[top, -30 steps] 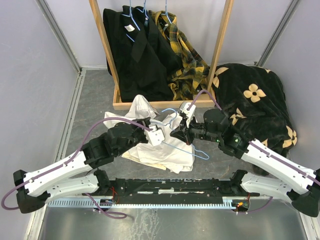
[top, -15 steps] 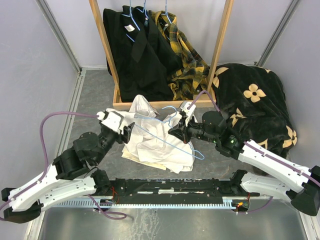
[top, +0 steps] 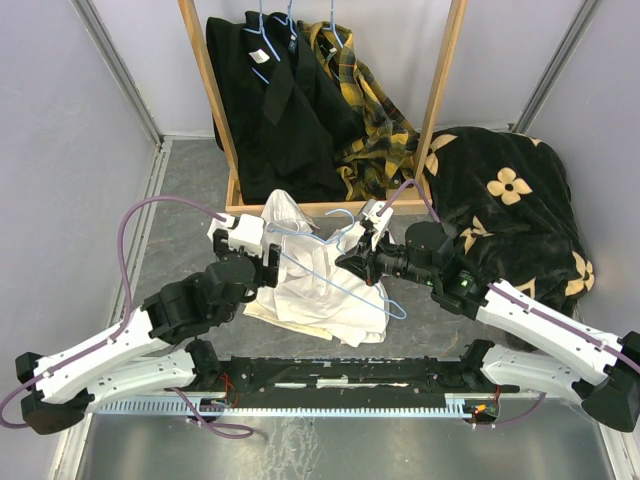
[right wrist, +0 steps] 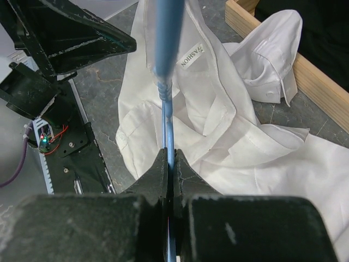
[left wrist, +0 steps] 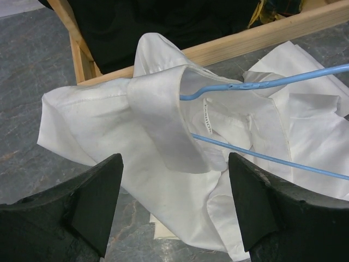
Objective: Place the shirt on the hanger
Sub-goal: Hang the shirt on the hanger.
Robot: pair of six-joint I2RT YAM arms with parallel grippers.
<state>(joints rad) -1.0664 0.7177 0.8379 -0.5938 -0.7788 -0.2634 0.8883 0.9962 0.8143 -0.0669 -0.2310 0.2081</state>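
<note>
Withdrawn leftward off the cloth since the earlier frames: left tool (left wrist: 174, 204), now spread wide and released, nothing between its fingers, held just short of the collar.

Item 1, shirt (top: 318, 290): white, crumpled on the grey tabletop (top: 190, 210). Its upper edge touches the wooden rack base (top: 300, 209). The collar is raised and the neck label is exposed.

Item 2, hanger (top: 340, 285): light-blue wire, laid across the shirt, one end passed under the raised collar. The wire is clenched in the right tool (right wrist: 170, 164), whose fingers are pressed together on it.

Item 3, cream cloth (top: 258, 312): largely covered by the shirt, seen at its near left edge.

Item 4, rack contents: black garments (top: 280, 110) and a yellow plaid garment (top: 372, 120), hung behind the shirt.

Item 5, black flowered blanket (top: 510, 200): heaped to the right, apart from the shirt.
</note>
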